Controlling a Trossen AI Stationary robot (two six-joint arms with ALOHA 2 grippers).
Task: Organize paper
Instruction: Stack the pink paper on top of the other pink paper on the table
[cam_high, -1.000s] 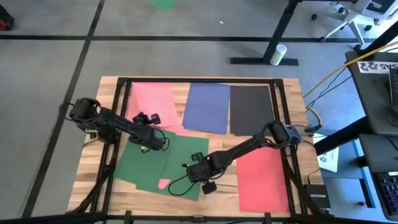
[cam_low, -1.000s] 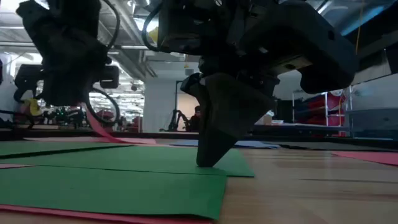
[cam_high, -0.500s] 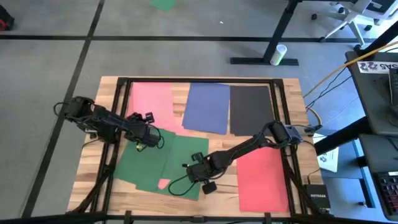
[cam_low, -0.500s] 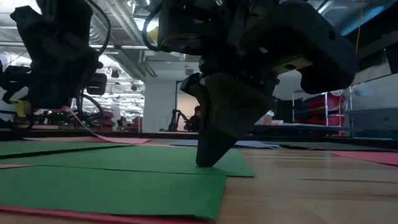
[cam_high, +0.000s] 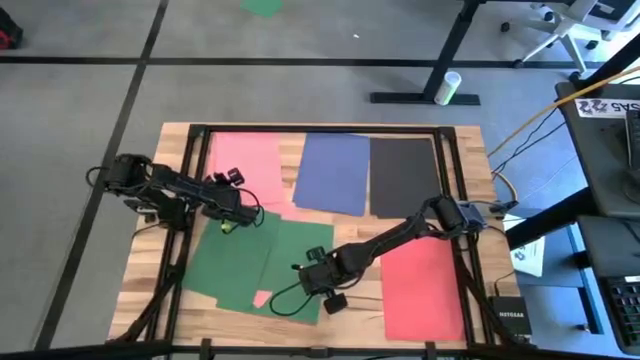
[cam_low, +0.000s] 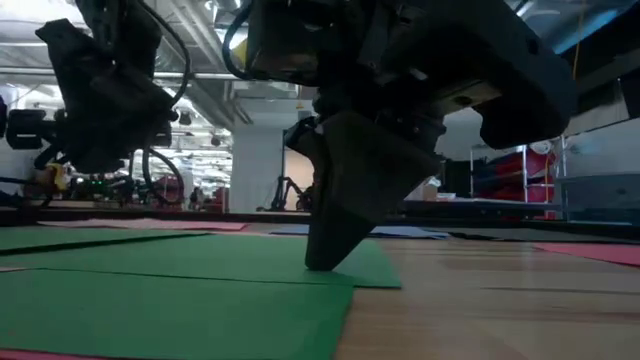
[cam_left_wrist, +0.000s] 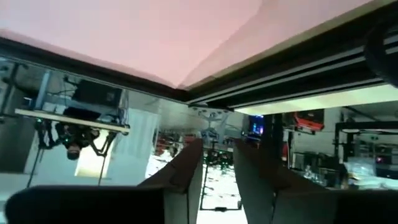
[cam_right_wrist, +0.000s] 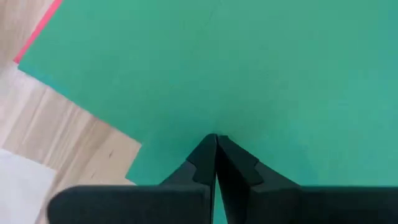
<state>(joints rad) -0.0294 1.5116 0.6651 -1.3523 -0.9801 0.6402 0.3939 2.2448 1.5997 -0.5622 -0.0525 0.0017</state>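
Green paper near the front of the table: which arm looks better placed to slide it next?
The right. Its gripper is shut with its tips already pressed on the green paper. The left gripper is raised off the table, over by the pink paper.

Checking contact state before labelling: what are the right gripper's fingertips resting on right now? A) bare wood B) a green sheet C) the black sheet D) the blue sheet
B: in the right wrist view the right gripper has its fingers closed together with the tips down on a green sheet, and the high view puts it over the green sheets near the table's front.
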